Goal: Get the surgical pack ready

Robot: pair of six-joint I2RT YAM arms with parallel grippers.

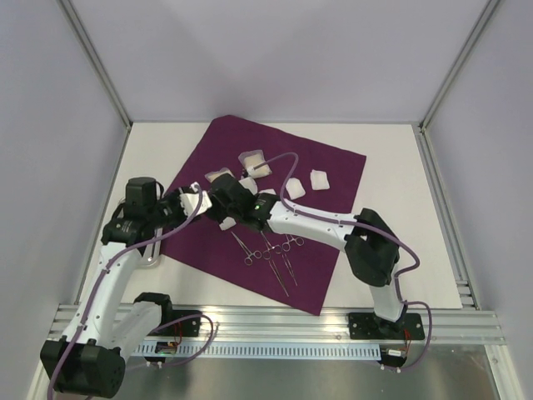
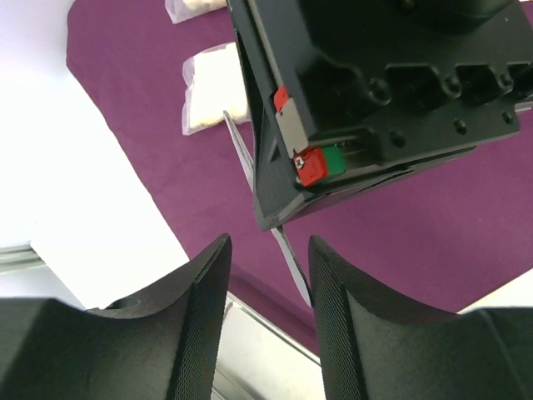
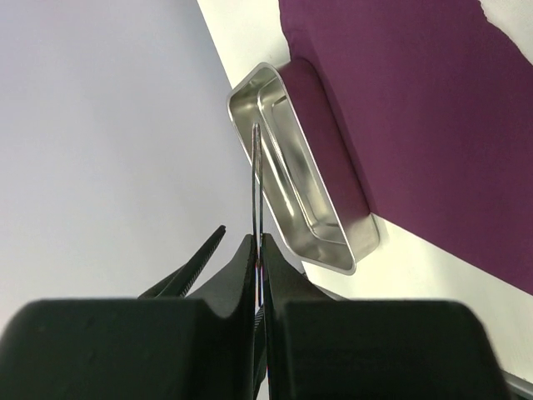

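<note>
The plum-purple surgical pack drape point(image 1: 325, 175) lies spread flat on the table, and also shows in the left wrist view point(image 2: 125, 100) and the right wrist view point(image 3: 433, 108). My right gripper point(image 3: 260, 250) is shut on a thin metal instrument point(image 3: 257, 175) whose tips point toward a steel tray point(image 3: 250, 92). In the top view it point(image 1: 212, 198) reaches across the drape's left part. My left gripper point(image 2: 269, 250) is open, close in front of the right gripper, with the instrument's blade point(image 2: 291, 258) near its right finger. In the top view the left gripper point(image 1: 185, 204) sits at the drape's left edge.
Several white gauze packets point(image 1: 252, 158) lie on the drape's upper part, two of them in the left wrist view point(image 2: 212, 87). Several forceps and scissors point(image 1: 271, 250) lie on its lower middle. The steel tray stands off the drape's left edge. Enclosure walls surround the table.
</note>
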